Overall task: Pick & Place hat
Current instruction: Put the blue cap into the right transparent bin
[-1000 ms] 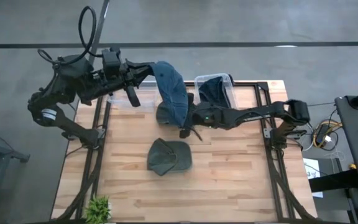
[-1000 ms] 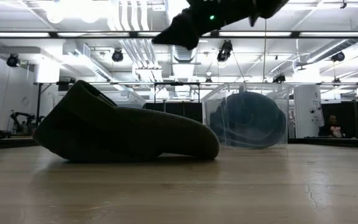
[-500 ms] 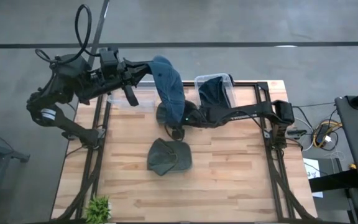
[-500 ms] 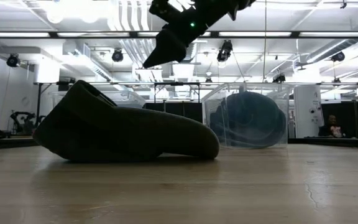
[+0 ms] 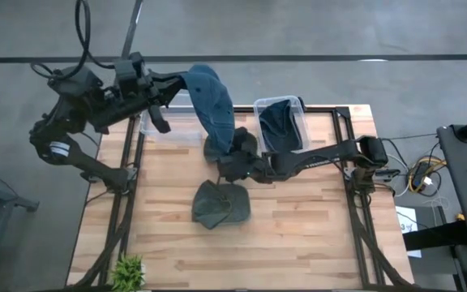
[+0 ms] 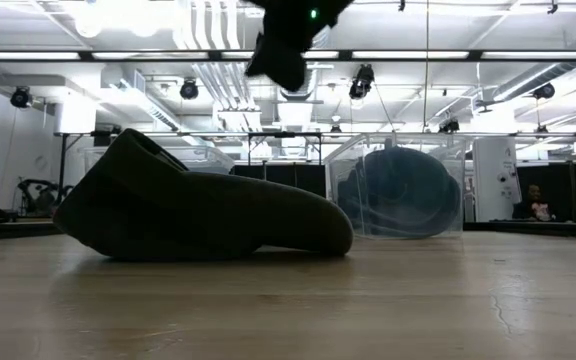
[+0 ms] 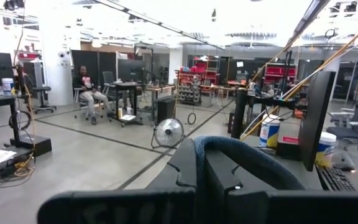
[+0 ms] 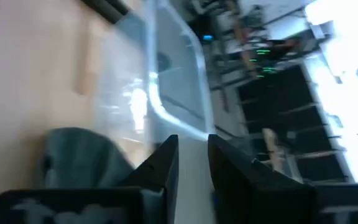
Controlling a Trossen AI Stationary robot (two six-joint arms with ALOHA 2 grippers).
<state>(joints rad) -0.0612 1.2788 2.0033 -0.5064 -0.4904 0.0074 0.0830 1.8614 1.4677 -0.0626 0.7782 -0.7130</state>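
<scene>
You had the left gripper (image 5: 186,83) clamped on the blue hat (image 5: 212,107), hanging above the table's far edge. Your right gripper (image 5: 221,172), fingers narrow with nothing between them, hovered by the green hat (image 5: 220,203); next you'd likely need to lower and grasp it

Blue hat (image 5: 213,109) hangs lifted; olive hat (image 5: 220,204) lies flat mid-table.

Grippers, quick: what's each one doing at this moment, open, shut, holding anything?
Left gripper: shut on the blue hat, lifted over the table's far edge.
Right gripper: fingers slightly apart, nothing between them, above the green hat.
</scene>
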